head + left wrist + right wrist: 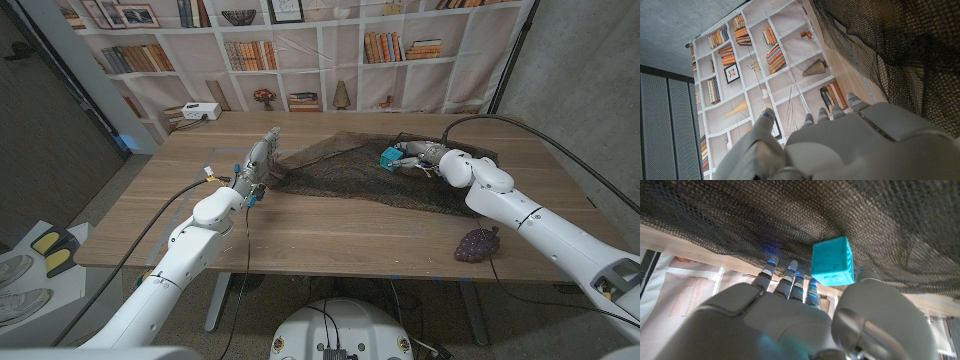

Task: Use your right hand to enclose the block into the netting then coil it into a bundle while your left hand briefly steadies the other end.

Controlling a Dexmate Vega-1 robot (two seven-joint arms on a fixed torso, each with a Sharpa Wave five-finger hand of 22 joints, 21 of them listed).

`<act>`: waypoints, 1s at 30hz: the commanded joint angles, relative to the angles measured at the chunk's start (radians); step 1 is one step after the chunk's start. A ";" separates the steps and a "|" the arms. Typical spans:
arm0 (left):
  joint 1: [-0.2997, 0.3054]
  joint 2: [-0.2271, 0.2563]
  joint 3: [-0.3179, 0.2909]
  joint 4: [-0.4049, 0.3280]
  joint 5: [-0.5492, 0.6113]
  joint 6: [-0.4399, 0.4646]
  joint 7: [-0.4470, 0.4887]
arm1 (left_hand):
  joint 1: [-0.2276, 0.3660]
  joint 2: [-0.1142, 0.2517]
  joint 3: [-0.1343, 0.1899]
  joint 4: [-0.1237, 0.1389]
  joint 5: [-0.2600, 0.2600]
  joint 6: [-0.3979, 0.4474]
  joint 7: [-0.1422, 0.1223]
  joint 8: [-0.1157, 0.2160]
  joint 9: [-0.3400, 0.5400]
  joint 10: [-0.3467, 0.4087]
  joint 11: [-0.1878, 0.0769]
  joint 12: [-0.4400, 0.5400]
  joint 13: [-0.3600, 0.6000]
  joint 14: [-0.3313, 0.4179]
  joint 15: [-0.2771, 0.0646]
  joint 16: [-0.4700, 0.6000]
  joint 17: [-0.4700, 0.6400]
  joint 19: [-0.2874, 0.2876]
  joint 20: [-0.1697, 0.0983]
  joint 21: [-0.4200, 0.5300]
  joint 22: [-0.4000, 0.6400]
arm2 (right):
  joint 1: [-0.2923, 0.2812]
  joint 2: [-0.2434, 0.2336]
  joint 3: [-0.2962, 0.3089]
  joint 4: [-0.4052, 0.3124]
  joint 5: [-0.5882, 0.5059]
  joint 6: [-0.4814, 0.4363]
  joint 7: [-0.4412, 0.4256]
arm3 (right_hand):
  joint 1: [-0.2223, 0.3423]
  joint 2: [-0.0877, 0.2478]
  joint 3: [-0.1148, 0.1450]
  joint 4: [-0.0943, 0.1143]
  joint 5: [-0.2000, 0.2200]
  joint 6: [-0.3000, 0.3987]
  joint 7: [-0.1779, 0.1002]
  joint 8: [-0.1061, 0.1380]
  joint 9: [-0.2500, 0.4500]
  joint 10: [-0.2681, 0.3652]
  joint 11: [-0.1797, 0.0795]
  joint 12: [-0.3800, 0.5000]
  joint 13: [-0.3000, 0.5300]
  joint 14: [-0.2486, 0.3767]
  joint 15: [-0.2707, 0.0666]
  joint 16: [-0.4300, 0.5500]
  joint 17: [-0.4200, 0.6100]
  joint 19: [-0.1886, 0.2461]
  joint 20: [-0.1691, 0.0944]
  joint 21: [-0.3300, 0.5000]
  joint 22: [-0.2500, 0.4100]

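On the wide wooden table (330,235), the dark mesh netting (340,165) is lying spread at centre. The right robot hand (418,153), at two o'clock, is open beside the small turquoise block (390,157), apparently starting enclosure; next, tuck it under mesh. The left robot hand (260,160) is waiting released at the netting's ten o'clock end.

1. The netting (385,175) covers the table's (330,240) middle and far right, with the block (390,157) and right hand (418,153) on it near the far edge.
2. The left hand (260,160) stands at the netting's left end.
3. A purple grape bunch (478,244) sits near the front right corner.
4. A white box (200,112) occupies the far left corner.
5. The front middle strip lies bare.
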 commanded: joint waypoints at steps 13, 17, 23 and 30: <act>0.014 0.000 -0.016 -0.001 -0.006 -0.029 0.000 | 0.010 -0.002 -0.005 -0.001 0.009 -0.055 -0.006 0.002 0.006 -0.081 0.008 0.003 0.001 -0.061 0.015 0.004 0.005 0.000 0.013 -0.007 0.006 | 0.003 0.024 0.023 -0.018 0.118 0.331 -0.103 | 0.002 0.007 -0.004 -0.021 0.003 -0.036 0.004 0.004 0.007 -0.034 0.010 -0.011 0.008 -0.033 -0.002 -0.006 0.010 0.035 -0.008 0.012 0.004; 0.016 0.004 -0.021 -0.003 -0.007 -0.031 -0.001 | 0.010 -0.003 -0.006 -0.001 0.009 -0.055 -0.006 0.002 0.006 -0.080 0.007 0.003 0.002 -0.055 0.031 0.006 0.005 0.001 0.027 -0.006 0.006 | 0.031 0.031 -0.005 -0.012 0.103 0.363 -0.104 | -0.001 0.004 -0.007 -0.022 0.003 -0.036 0.004 0.005 0.007 -0.036 0.009 -0.011 0.009 -0.033 -0.003 -0.005 0.010 0.040 -0.009 0.013 0.004; 0.018 0.004 -0.027 0.003 -0.014 -0.039 -0.007 | 0.008 -0.003 -0.008 0.001 0.008 -0.054 -0.011 0.002 0.006 -0.076 0.006 0.004 0.002 -0.036 0.059 0.012 0.006 0.002 0.058 -0.006 0.007 | 0.080 0.048 -0.058 -0.008 0.061 0.384 -0.099 | 0.013 0.006 -0.002 -0.033 0.006 -0.021 0.004 0.014 0.007 -0.028 0.008 -0.007 0.010 -0.026 -0.004 -0.003 0.009 0.048 -0.010 0.016 0.004; 0.024 0.009 -0.036 0.002 -0.020 -0.052 -0.015 | 0.006 -0.004 -0.010 0.002 0.008 -0.053 -0.013 0.003 0.006 -0.068 0.012 0.008 0.002 -0.028 0.063 0.013 0.007 0.007 0.065 -0.004 0.008 | 0.134 0.068 -0.120 0.000 0.022 0.397 -0.074 | 0.017 0.008 -0.001 -0.039 0.007 -0.011 0.002 0.018 0.007 -0.018 0.003 -0.003 0.010 -0.019 -0.004 0.001 0.010 0.060 -0.013 0.020 0.004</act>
